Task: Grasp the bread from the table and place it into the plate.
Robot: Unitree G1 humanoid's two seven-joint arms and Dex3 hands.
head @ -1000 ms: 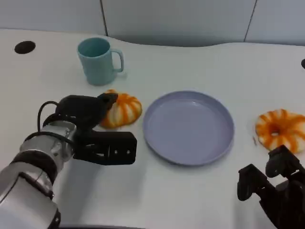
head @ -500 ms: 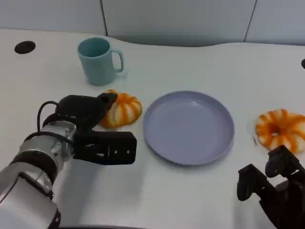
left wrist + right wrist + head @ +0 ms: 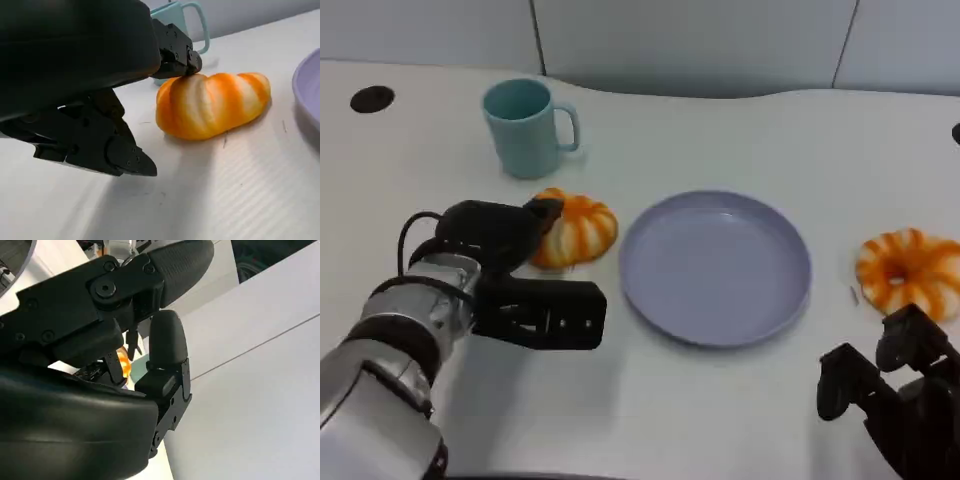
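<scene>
Two striped orange breads lie on the white tabletop (image 3: pixel 740 410) in the head view: one bread (image 3: pixel 578 228) just left of the lavender plate (image 3: pixel 716 266), a second bread (image 3: pixel 910 272) well off to the plate's right. The left hand (image 3: pixel 510 270) sits against the nearer bread, one finger on its top-left edge and the others stretched flat along the tabletop below it, so nothing is gripped. A teal mug (image 3: pixel 528 127) stands just behind that bread. The right hand (image 3: pixel 895 395) hovers well above the tabletop near the second bread, fingers curled, holding nothing.

From the left wrist view, an upper fingertip (image 3: pixel 186 59) touches the bread's (image 3: pixel 212 104) crown while the lower fingers (image 3: pixel 107 150) lie apart on the tabletop, short of it. Closing from here could roll the rounded loaf away toward the plate rim (image 3: pixel 306 95) or squash it, since only one side is contacted.

In the right wrist view, the right hand's fingers (image 3: pixel 167 355) are bent inward around nothing.
</scene>
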